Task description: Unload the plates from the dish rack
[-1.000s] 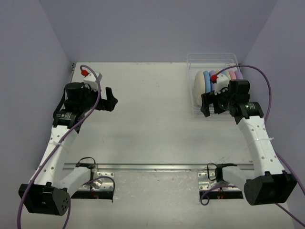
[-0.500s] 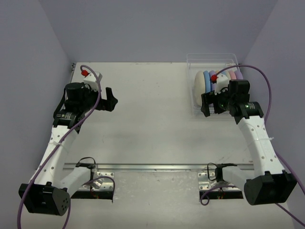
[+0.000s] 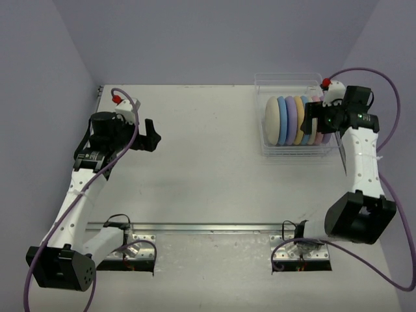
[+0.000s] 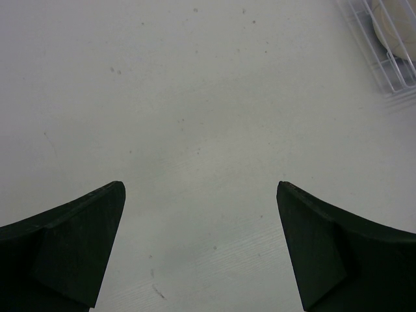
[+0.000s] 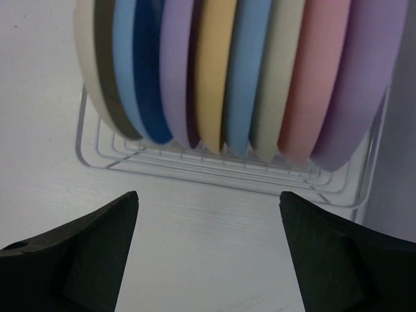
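Several plates stand on edge in the clear dish rack (image 3: 286, 81) at the back right: cream (image 3: 271, 120), blue (image 3: 281, 121), lavender (image 3: 290, 121), yellow (image 3: 299, 122) and more behind my right arm. The right wrist view shows the same row, from cream (image 5: 88, 65) through yellow (image 5: 214, 65) and pink (image 5: 318, 65) to lavender (image 5: 364, 65), in the dish rack (image 5: 195, 166). My right gripper (image 3: 312, 120) (image 5: 208, 195) hangs open over the row's right end, holding nothing. My left gripper (image 3: 151, 134) (image 4: 200, 185) is open above bare table at the left.
The left wrist view catches a corner of the dish rack (image 4: 383, 65) and the cream plate (image 4: 396, 26) at its top right. Purple walls close in the table on the left, back and right. A metal rail (image 3: 208, 227) runs along the near edge.
My right arm has swung from the rack's front side up and to the right, over the right end of the row, uncovering the plates. The left arm has not moved.
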### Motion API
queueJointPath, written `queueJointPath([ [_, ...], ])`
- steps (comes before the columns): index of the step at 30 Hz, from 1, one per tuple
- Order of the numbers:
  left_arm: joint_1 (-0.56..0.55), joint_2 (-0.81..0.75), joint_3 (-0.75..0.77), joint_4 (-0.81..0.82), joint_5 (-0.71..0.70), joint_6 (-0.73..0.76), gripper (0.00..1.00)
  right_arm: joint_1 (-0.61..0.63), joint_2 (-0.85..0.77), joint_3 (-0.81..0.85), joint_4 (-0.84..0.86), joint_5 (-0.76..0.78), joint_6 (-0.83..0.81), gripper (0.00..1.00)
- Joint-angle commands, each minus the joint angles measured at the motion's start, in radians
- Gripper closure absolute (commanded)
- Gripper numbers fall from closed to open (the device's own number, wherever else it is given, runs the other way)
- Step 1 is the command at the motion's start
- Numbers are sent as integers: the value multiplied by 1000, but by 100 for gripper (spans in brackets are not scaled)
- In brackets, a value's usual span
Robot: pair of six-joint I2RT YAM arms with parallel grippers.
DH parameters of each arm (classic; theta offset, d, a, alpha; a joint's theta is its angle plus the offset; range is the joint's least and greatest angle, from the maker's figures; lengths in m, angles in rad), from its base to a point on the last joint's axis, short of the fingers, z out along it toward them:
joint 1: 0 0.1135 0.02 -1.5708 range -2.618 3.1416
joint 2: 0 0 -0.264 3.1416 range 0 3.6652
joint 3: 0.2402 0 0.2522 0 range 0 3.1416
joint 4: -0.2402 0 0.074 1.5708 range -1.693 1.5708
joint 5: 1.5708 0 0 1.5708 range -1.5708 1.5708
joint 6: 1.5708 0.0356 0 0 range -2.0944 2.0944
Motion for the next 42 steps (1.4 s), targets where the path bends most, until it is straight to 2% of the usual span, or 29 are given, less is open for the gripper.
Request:
queueJointPath([
  [1, 7, -3, 18, 40, 9, 8, 0, -109, 118, 194, -13, -123, -58, 17],
  [5, 7, 0, 19, 40, 10, 8, 0, -215, 274, 391, -103, -221, -94, 24],
  [8, 7, 6, 25, 40, 19, 6, 0, -251, 341, 467, -132, -249, -142, 29],
  [18, 7, 15, 16, 49, 27, 4, 0, -292, 529, 669, -233, -327, -267, 47],
  [26, 7, 30, 24, 48, 32, 3, 0, -291, 625, 760, -320, -383, -329, 53],
  [36, 7, 45, 25, 54, 31, 3, 0, -286, 684, 757, -355, -395, -377, 54],
  [42, 7, 51, 23, 53, 30, 3, 0, -282, 722, 763, -375, -414, -397, 63],
])
